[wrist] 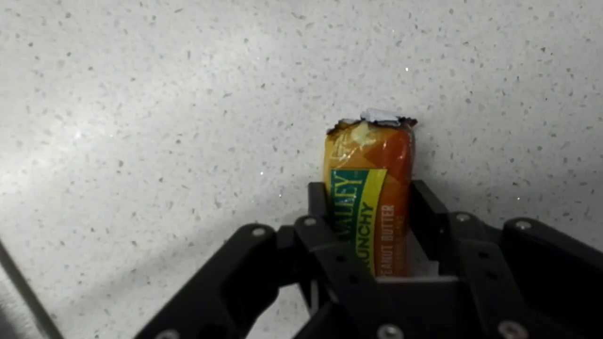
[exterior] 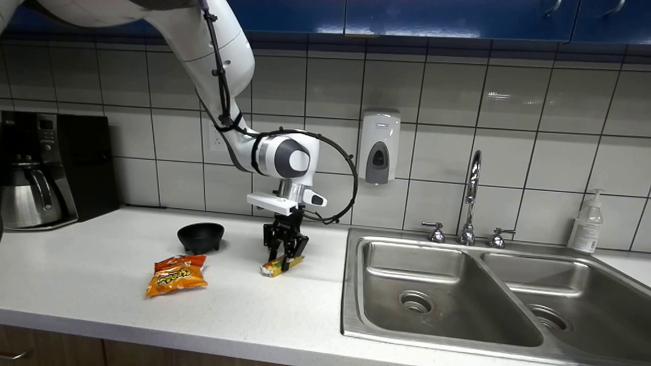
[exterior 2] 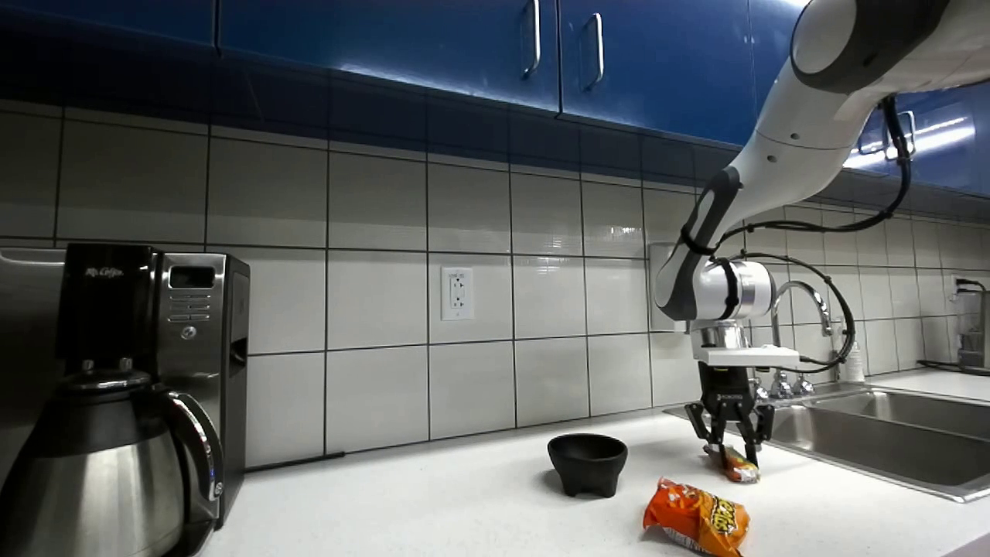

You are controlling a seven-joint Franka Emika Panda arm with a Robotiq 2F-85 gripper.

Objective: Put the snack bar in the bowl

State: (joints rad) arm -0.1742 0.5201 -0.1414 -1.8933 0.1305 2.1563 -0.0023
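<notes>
The snack bar (exterior: pixel 270 268) lies on the white counter under my gripper (exterior: pixel 279 262). It also shows in another exterior view (exterior 2: pixel 740 470), partly hidden by the fingers. In the wrist view the yellow-orange snack bar (wrist: pixel 370 155) sits between the fingers of my gripper (wrist: pixel 370 195), its near end hidden by the gripper. The fingertips are closing in on both long sides of the bar, which appears to rest on the counter. The small black bowl (exterior: pixel 201 238) stands upright apart from the gripper, and it shows in an exterior view (exterior 2: pixel 588 463). The bowl is out of the wrist view.
An orange-red snack bag (exterior: pixel 178 276) lies in front of the bowl and shows in both exterior views (exterior 2: pixel 696 517). A steel double sink (exterior: pixel 351 290) adjoins the bar's area. A coffee maker (exterior: pixel 89 162) stands at the far end. Tiled wall and blue cabinets (exterior 2: pixel 387 46) lie behind and above.
</notes>
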